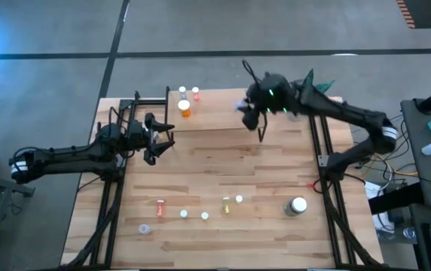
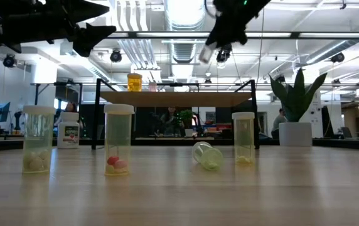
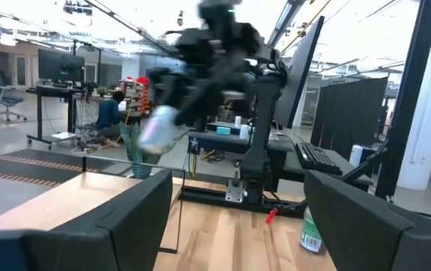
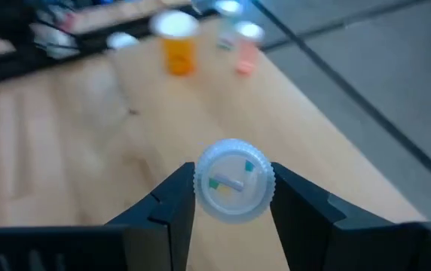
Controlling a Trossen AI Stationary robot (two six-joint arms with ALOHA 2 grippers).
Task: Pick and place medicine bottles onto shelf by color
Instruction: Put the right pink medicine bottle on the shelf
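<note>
Looking straight down in the high view, the right gripper (image 1: 251, 113) hangs above the shelf (image 1: 223, 109), its fingers clamped on a white-capped bottle (image 1: 242, 106) over the board's right part. 3 bottles stand at the board's left end: an orange bottle (image 1: 184, 108) and 2 smaller ones behind it. The left gripper (image 1: 164, 141) hovers over the table (image 1: 223, 188) just off the shelf's left front corner, jaws spread and empty. 7 more bottles lie scattered along the table's near edge, the largest being a white-capped jar (image 1: 297, 205) at the right.

Low view: the held bottle (image 2: 205, 54) hangs in the air above the shelf (image 2: 176, 98), on which the orange bottle (image 2: 134, 81) stands. 3 clear bottles (image 2: 118, 139) stand upright on the tabletop and 1 (image 2: 207, 155) lies tipped.

Left wrist view: the left fingers (image 3: 110, 218) stand wide apart with nothing between them; the right arm shows blurred beyond.

Right wrist view: the 2 fingers (image 4: 172, 203) press on either side of the bottle's clear round base (image 4: 234, 181), above the shelf board.
</note>
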